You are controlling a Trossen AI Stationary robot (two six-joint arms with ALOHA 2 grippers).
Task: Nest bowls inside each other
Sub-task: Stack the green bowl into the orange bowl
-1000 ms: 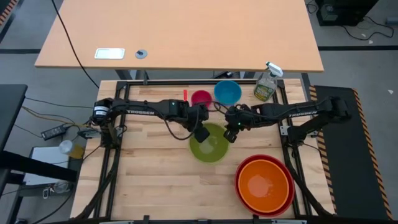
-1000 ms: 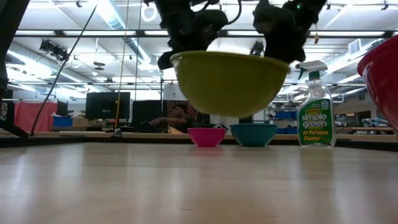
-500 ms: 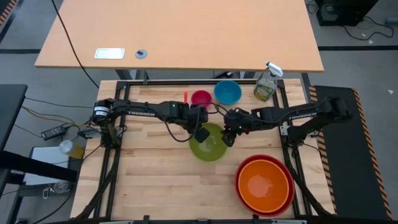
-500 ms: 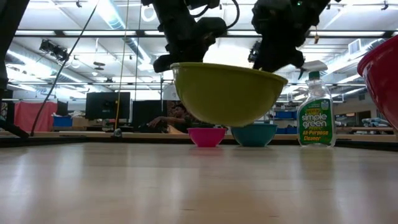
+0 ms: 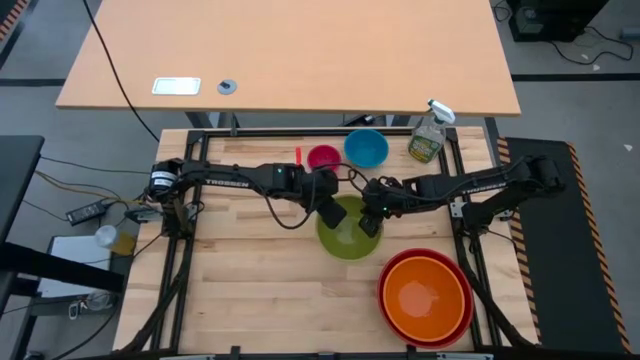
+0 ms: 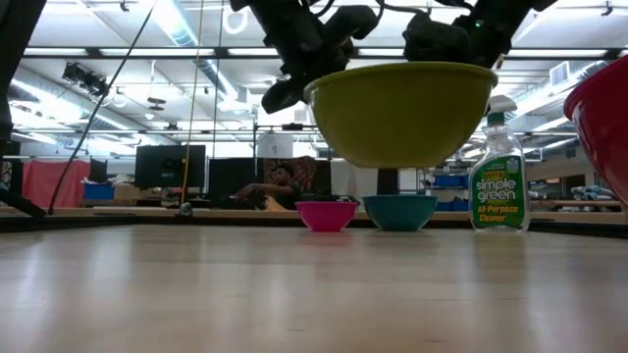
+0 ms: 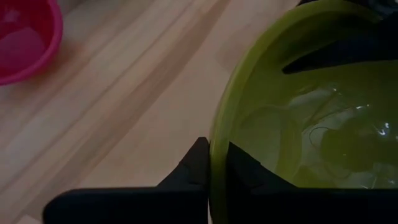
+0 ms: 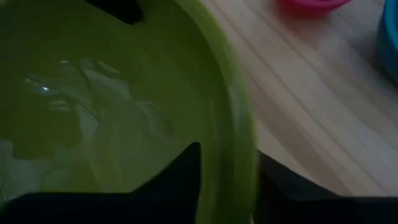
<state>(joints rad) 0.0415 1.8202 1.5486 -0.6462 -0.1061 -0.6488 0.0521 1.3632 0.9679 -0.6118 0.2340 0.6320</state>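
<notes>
The lime green bowl (image 5: 348, 232) hangs level above the table's middle, clear of the wood in the low view (image 6: 402, 113). My left gripper (image 5: 329, 211) is shut on its left rim and my right gripper (image 5: 370, 222) is closing on its right rim. The orange bowl (image 5: 424, 297) sits inside the red bowl (image 5: 392, 272) at the near right. The pink bowl (image 5: 323, 157) and the blue bowl (image 5: 366, 148) stand on their bases at the far edge. My left gripper pinches the green bowl's left rim (image 7: 217, 134), one finger inside the bowl (image 7: 245, 171) and one outside (image 7: 198, 163). It comes slanting down from the table's left. The bowl is lifted clear and level. My right gripper has the bowl's right rim (image 8: 239, 134) between its fingers, one inside (image 8: 185, 163) and one outside (image 8: 273, 169). It slants down from the table's right. The rim is blurred there, so the closeness of the hold is not plain.
A clear spray bottle (image 5: 428, 135) stands at the far right corner, right of the blue bowl. A larger bare desk (image 5: 290, 60) lies beyond the table. The near left of the wooden top (image 5: 240, 290) is bare.
The green bowl has gone a little to the right. Half a second ago it hung tilted, right side lower; now it is level and a little higher.
</notes>
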